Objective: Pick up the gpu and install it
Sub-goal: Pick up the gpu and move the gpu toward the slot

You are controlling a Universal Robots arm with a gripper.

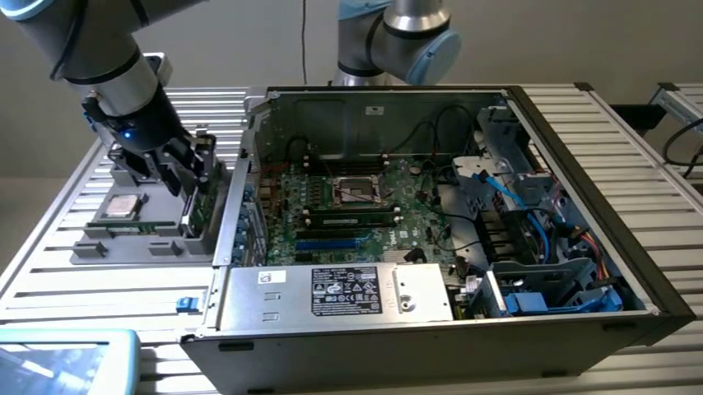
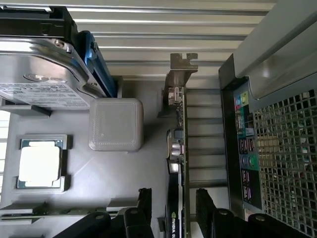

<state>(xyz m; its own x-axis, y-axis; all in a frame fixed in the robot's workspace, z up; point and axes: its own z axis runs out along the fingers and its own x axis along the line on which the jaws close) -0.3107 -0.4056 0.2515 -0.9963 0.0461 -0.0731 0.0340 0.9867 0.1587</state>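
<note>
Currently the black two-fingered gripper (image 1: 189, 183) hangs over the grey moulded parts tray (image 1: 94, 247), which lies on the ribbed metal table (image 1: 66, 284) at the exterior view's left of the open black computer case (image 1: 648, 288). From this view the fingers reach down at the tray's edge nearest the case, where the gpu (image 1: 199, 216), a small flat card, stands on its long edge; how close they are to it is hard to judge here.

The wrist view settles that. The gripper (image 2: 174, 196) is partly open, with one finger (image 2: 144, 198) on each side of the gpu (image 2: 176, 148) and a gap on both sides, so nothing is gripped. The card's thin metal end bracket (image 2: 181, 69) points away from the fingers. This view also brings out the square silver processor chip (image 2: 40, 161) in its tray recess, a grey square block (image 2: 116, 124), the silver drive box with a white label (image 2: 44, 69) and the case's rear port panel (image 2: 242, 148).

The exterior view alone looks into the case, at the green motherboard (image 1: 341, 214) and the silver power supply box (image 1: 341, 292).
</note>
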